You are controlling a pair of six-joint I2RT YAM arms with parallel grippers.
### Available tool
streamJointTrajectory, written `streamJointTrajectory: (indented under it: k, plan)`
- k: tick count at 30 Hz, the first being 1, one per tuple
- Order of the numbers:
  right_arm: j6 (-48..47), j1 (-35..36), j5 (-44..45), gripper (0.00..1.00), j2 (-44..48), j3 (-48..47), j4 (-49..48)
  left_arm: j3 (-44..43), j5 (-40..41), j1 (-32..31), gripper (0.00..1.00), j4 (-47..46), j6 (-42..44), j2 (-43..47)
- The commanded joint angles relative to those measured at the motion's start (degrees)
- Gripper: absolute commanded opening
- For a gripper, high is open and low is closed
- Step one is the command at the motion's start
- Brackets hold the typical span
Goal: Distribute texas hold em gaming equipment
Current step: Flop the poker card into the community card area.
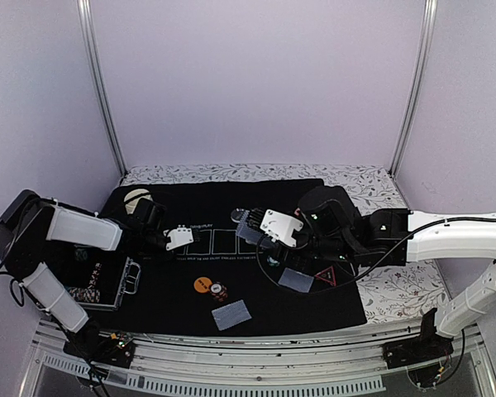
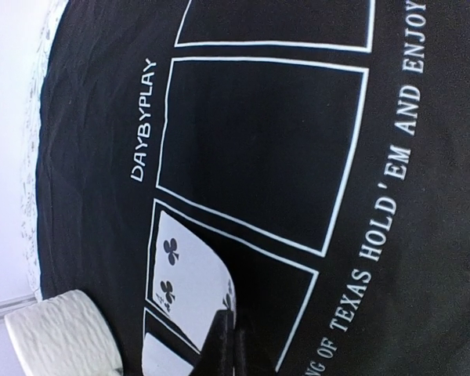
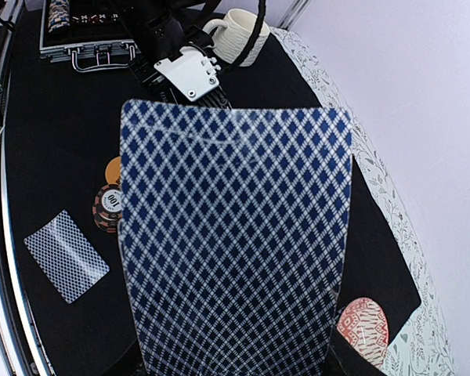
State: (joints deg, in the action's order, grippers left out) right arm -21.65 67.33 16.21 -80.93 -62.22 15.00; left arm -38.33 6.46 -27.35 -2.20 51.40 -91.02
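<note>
My left gripper (image 1: 182, 238) is low over the black mat's card boxes. In the left wrist view its fingers (image 2: 222, 345) are pinched shut on the curled-up edge of a face-up clubs card (image 2: 184, 278) lying in a box. Another white card (image 2: 158, 358) lies in the box beside it. My right gripper (image 1: 255, 227) holds playing cards (image 1: 246, 222) with blue patterned backs over the mat's middle. They fill the right wrist view (image 3: 235, 243) and hide the fingers. Two face-down cards (image 1: 231, 314) (image 1: 296, 279), an orange disc (image 1: 201, 284), a striped chip (image 1: 220, 292) and a triangle marker (image 1: 326, 275) lie on the mat.
A cream mug (image 1: 136, 198) stands at the mat's far left corner, close behind the left gripper. An open chip case (image 1: 99, 283) sits at the left edge. A red patterned bowl (image 3: 362, 329) is beside the right arm. The black mat (image 1: 174, 310) covers the patterned table.
</note>
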Motion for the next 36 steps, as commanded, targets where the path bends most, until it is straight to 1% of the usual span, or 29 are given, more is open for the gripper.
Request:
streamJointTrajectory:
  k: [1,11,15,19,22,28,31,34,36]
  plan:
    - [0.82,-0.35,0.83,0.52,1.73,0.53,-1.57,-0.26,-2.64,-0.58,0.00,1.60,0.11,-1.20]
    - [0.73,-0.32,0.93,0.52,1.85,0.45,-1.39,-0.01,0.02,-0.77,0.00,1.95,0.20,-3.14]
    - [1.03,-0.34,0.84,0.52,1.93,0.45,-1.34,-0.61,0.02,-0.73,0.17,4.18,0.66,-2.84]
    - [1.04,-0.31,0.84,0.52,2.13,0.61,-1.47,-0.86,-2.01,-0.78,0.28,7.29,0.39,-0.98]
    - [0.83,-0.36,1.07,0.52,2.10,0.74,-1.47,0.02,-3.16,-0.77,0.33,8.12,1.05,1.11]
    - [0.82,-0.33,0.87,0.52,1.98,0.75,-1.46,-0.44,-4.79,-2.11,0.35,10.37,-0.13,4.81]
    - [0.90,-0.34,0.92,0.52,1.95,0.69,-1.41,-1.64,-6.77,-2.24,0.35,9.17,-4.13,9.02]
    - [1.06,-0.40,0.94,0.52,2.08,0.75,-1.33,-3.17,-8.02,-0.47,0.46,6.77,-10.75,12.85]
    - [1.08,-0.36,0.85,0.52,1.86,0.70,-1.41,-5.22,-8.43,1.83,0.47,6.17,-16.99,13.11]
